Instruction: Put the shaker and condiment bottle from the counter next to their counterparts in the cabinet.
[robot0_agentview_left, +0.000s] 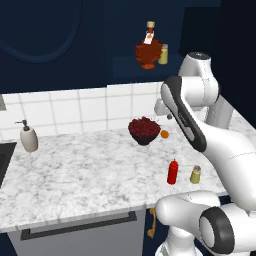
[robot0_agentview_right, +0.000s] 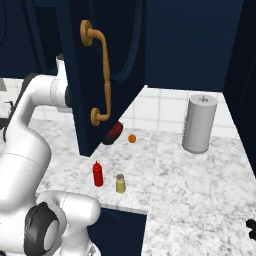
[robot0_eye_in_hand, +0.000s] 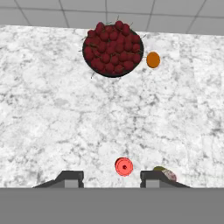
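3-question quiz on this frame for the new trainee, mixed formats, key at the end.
1. True or false: the condiment bottle and the shaker both stand on the counter.
2. Multiple choice: which lies right beside the bowl of cherries? A) a small orange fruit B) a soap dispenser C) a paper towel roll
3. Fill in: in the cabinet, the pale shaker stands next to a squat brown ____.

Key:
1. True; they stand side by side near the front edge.
2. A; the orange fruit lies by the bowl, the soap dispenser stands far off near the sink, and the paper towel roll stands off to the other side.
3. bottle
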